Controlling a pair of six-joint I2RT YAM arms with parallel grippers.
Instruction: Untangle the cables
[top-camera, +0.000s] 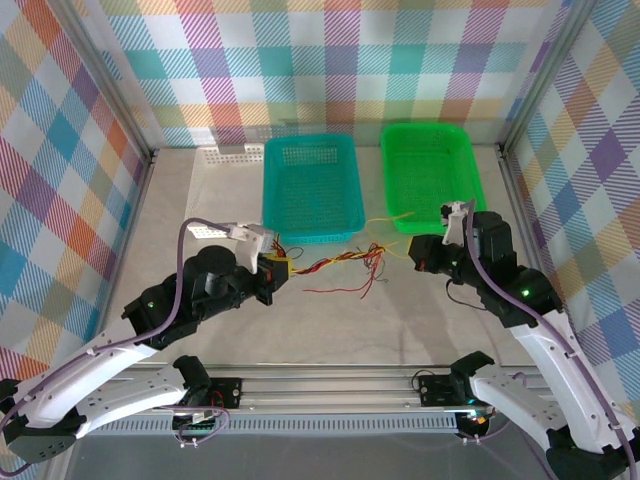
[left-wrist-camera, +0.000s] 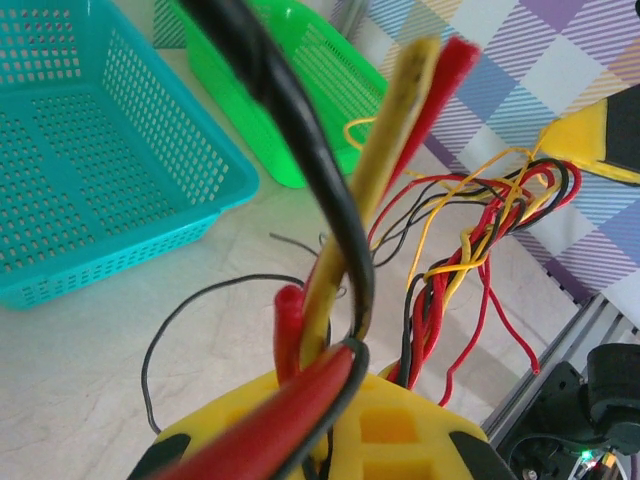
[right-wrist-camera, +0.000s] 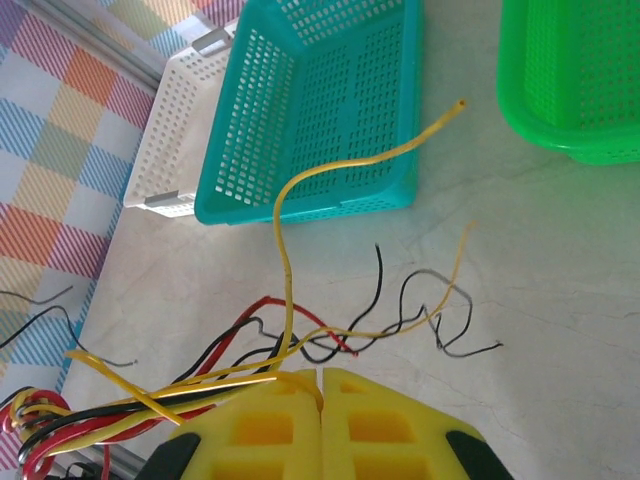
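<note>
- Above the desk (top-camera: 350, 325), just before the teal basket (top-camera: 312, 236), the cables (top-camera: 335, 263) stretched twisted between my pincers;
- my left pincer (top-camera: 279, 268) was pinching one end, my right pincer (top-camera: 420, 255) some yellow strands;
- pulling apart might have tightened the twist, or let thin strands slip free.

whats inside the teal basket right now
Nothing: the teal basket has a bare perforated floor, none of it covered from above. The cables stretch outside, in front of it.

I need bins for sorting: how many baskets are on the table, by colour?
Teal basket: 1
Green basket: 1
White basket: 1
Total: 3
</note>
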